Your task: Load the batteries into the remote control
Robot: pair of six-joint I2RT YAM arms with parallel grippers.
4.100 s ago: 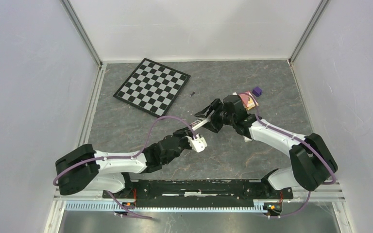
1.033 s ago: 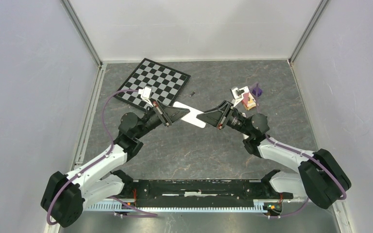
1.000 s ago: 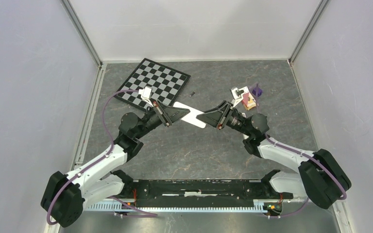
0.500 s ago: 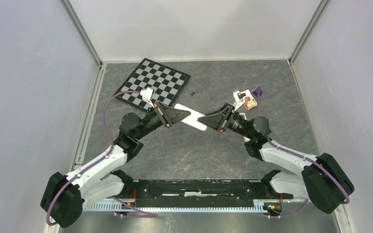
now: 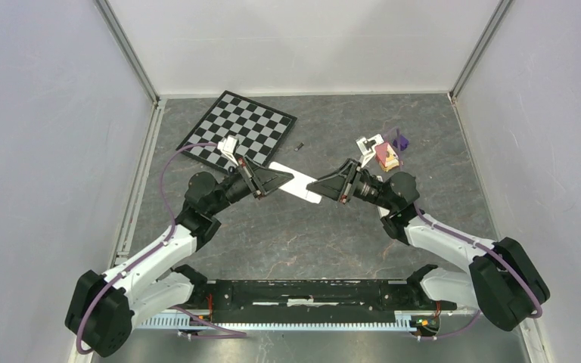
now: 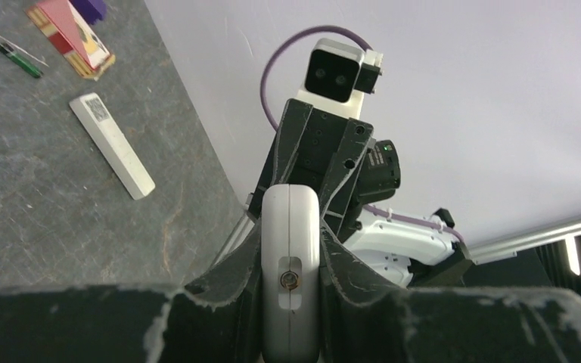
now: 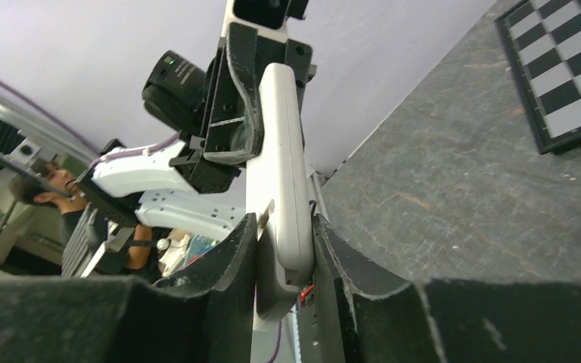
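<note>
The white remote control hangs above the table, held at both ends. My left gripper is shut on one end and my right gripper on the other. In the left wrist view the remote shows end-on between my left gripper's fingers. In the right wrist view it runs lengthwise out of my right gripper. A green-wrapped battery lies on the table by a thin pale stick. A tiny dark battery lies near the chessboard.
A chessboard lies at the back left. A pink and red box and a purple block sit at the back right. A white flat bar with a small label lies on the table under the right arm.
Four seconds ago both grippers were low at the table's middle; now they hold the remote raised, end to end. Over the last second the right wrist has shifted only slightly.
</note>
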